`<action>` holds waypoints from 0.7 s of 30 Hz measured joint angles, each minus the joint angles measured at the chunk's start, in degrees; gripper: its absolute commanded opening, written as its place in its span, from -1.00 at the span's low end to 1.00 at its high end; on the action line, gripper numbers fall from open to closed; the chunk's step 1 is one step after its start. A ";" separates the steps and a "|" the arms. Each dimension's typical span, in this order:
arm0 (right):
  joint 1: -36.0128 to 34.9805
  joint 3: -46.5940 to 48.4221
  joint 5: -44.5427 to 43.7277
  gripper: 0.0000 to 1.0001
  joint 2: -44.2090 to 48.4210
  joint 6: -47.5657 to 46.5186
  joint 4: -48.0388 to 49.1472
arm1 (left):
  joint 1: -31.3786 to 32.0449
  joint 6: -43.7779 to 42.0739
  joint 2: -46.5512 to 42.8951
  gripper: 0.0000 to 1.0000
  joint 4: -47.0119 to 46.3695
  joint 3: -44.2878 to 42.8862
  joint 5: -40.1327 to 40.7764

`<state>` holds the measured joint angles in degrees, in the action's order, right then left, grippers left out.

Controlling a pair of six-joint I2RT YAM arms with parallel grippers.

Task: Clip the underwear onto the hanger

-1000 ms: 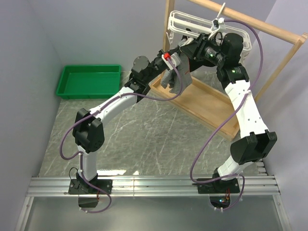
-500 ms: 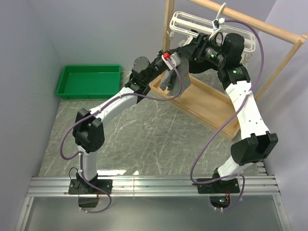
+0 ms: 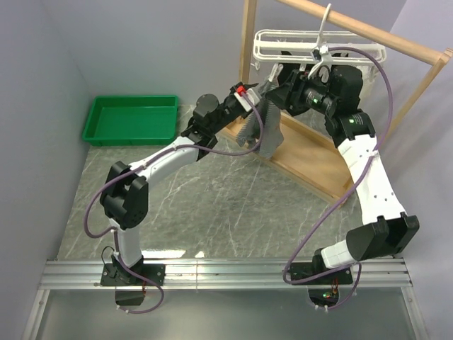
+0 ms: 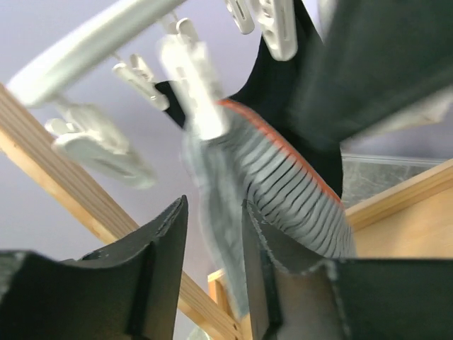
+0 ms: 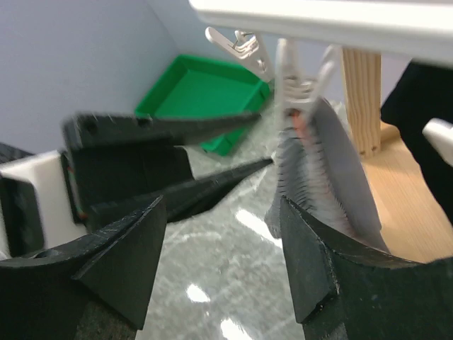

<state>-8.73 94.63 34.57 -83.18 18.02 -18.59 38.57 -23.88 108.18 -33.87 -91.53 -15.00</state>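
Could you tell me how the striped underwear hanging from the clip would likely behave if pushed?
Probably floppy: the grey pinstriped cloth underwear droops in folds from a white plastic clip. Likely light, since that small clip seems to hold it. A push would likely swing it.

grey pinstriped underwear (image 3: 266, 132), white hanger (image 3: 263, 42), green tray (image 3: 131, 122).

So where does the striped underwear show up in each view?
Top external: underwear hangs upper centre, below the hanger.
Left wrist: underwear at centre, running lower right.
Right wrist: underwear right of centre.
Shared landmark: the wooden rack, seen in all three.
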 measured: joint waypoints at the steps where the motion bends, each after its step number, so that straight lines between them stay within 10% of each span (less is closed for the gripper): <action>1: 0.00 -0.61 0.00 0.44 0.50 -0.55 -0.48 | -0.09 0.50 -0.52 -0.14 0.07 0.50 0.07; 21: 4.79 -5.90 -1.92 0.46 19.91 -5.22 -3.69 | -0.96 13.88 -13.68 0.22 6.16 15.67 -2.78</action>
<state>-3.95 88.73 32.64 -63.26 12.80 -22.28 37.60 -10.00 94.50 -27.70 -75.85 -17.78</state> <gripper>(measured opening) 0.731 0.594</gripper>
